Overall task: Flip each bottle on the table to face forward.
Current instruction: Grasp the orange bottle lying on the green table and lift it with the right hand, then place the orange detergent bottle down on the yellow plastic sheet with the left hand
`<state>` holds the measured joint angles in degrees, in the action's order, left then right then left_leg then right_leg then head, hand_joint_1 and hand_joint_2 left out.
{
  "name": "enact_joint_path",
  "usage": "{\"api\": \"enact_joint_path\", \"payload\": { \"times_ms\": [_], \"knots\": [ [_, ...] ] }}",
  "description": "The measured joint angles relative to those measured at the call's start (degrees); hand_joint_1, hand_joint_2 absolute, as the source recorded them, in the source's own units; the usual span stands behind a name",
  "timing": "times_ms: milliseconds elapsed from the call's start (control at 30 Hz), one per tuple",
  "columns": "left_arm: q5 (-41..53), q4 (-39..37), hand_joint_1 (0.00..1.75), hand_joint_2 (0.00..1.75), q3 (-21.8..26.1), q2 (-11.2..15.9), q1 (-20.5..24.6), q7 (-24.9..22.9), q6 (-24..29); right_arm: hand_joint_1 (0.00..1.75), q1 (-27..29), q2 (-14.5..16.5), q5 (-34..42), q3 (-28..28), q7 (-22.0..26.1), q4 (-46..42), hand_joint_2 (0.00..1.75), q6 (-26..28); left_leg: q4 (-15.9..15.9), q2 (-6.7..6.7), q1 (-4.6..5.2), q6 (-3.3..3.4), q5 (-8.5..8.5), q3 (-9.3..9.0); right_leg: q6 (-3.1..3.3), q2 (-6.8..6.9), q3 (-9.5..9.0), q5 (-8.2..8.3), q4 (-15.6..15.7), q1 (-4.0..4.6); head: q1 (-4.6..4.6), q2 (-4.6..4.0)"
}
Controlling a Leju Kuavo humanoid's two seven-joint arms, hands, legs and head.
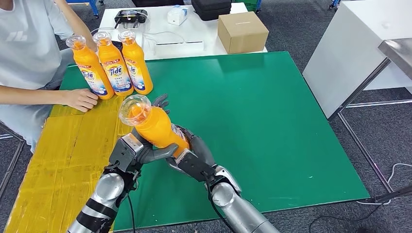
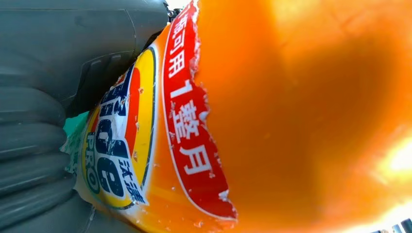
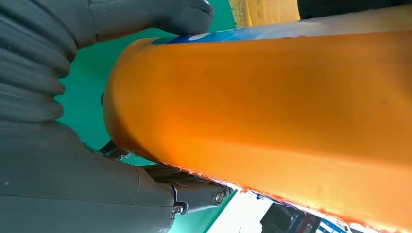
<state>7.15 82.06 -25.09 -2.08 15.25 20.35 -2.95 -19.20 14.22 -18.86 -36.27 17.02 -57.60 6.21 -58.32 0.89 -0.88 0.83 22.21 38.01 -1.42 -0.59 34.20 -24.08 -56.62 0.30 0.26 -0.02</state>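
— Close to my chest, what have you got?

— I've got an orange Tide bottle (image 1: 154, 127) up off the green mat (image 1: 252, 121), tipped over with its clear cap (image 1: 134, 108) pointing up and away from me. My left hand (image 1: 138, 151) is open against it on one side and my right hand (image 1: 190, 154) cups its lower part from the other side. Only my right hand is gripping it, fingers curled round.

— What could go wrong?

— It's smooth and round, so I think it could slide out if my right hand lets go too soon. From my left wrist I see the label (image 2: 145, 145) is torn and ragged at the edge. My fingers might rub it and peel more off.

— Where is the label facing?

— Down toward my left hand, so I guess it needs more turning. If I twist too fast, it might slip and drop on the mat.

— And farther out?

— Three Tide bottles (image 1: 112, 65) stand in a row at the mat's far left corner, labels facing me. A person's hand (image 1: 80, 99) rests just beside them on the yellow board (image 1: 63, 160). If I put mine down carelessly there, I could bump the row or that hand, and they could all fall over.
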Motion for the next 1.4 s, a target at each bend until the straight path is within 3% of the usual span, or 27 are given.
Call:
{"api": "enact_joint_path", "payload": {
  "times_ms": [167,300,900,933,1033,1067,1267,1333,1400],
  "knots": [
    [-0.01,-0.38,0.02,1.75,0.15,-0.1,0.05,-0.06,0.24,1.75,-0.34,0.01,-0.08,-0.21,-0.02,0.76,1.75,0.0,0.0,0.0,0.0,0.0,0.0,0.0,0.0,0.0,0.01,0.0,0.0,0.0,-0.01,0.0],
    [-0.95,-0.91,1.71,1.75,0.39,-0.44,0.06,-0.13,0.74,1.75,-0.68,0.01,-0.13,-0.52,-0.02,1.5,1.75,0.21,0.0,0.0,0.0,0.0,0.0,0.0,0.0,0.0,0.01,0.0,0.0,0.0,0.01,0.0],
    [-5.33,-1.64,1.75,1.75,1.84,-1.96,-0.06,0.16,2.89,1.75,-1.27,0.25,0.07,-0.93,0.6,2.87,1.75,1.65,0.0,-0.01,0.0,0.0,0.0,0.01,0.0,0.0,0.03,0.0,0.0,0.0,-0.01,0.0],
    [-5.35,-1.64,1.75,1.75,1.85,-1.99,-0.06,0.19,3.06,1.65,-1.26,0.25,0.07,-0.95,0.62,2.85,1.75,1.75,0.0,-0.01,0.0,0.0,0.0,0.01,0.0,0.0,0.04,0.0,0.0,0.0,0.0,0.0],
    [-5.2,-1.64,1.75,1.75,1.85,-2.13,-0.06,0.27,3.51,0.4,-1.1,0.22,0.1,-0.92,0.88,2.6,1.75,2.4,0.0,-0.01,0.0,0.0,0.0,0.01,0.0,0.0,0.04,0.0,0.0,0.0,0.0,0.0],
    [-4.71,-1.64,1.75,1.75,1.81,-2.23,-0.05,0.38,3.92,0.06,-0.89,0.19,0.15,-0.89,1.04,2.31,1.75,2.86,0.0,-0.01,0.0,0.0,0.0,0.01,0.0,0.0,0.04,0.0,0.0,0.0,0.0,0.0],
    [2.83,-1.28,1.75,1.75,1.12,-2.79,-0.1,1.37,10.91,0.0,2.49,-0.93,0.5,-0.26,1.49,-2.74,1.75,5.1,0.0,0.01,0.01,0.0,0.01,0.06,0.0,0.0,0.04,0.0,0.0,-0.01,0.01,0.0],
    [11.31,-0.91,1.75,1.75,1.03,-2.8,-0.15,0.32,18.08,0.0,4.01,-1.44,0.54,0.39,1.54,-5.18,1.75,6.04,0.0,0.01,0.01,0.0,0.01,0.06,0.0,0.0,0.05,0.0,0.0,-0.01,0.0,0.0],
    [26.5,-0.69,1.75,1.75,1.07,-2.69,-0.18,-3.05,28.22,0.0,5.9,-2.0,0.7,1.53,1.61,-8.72,1.75,7.25,0.0,0.02,0.01,0.0,0.01,0.06,0.0,0.01,0.06,-0.01,0.0,-0.01,-0.01,0.0]
  ]
}}
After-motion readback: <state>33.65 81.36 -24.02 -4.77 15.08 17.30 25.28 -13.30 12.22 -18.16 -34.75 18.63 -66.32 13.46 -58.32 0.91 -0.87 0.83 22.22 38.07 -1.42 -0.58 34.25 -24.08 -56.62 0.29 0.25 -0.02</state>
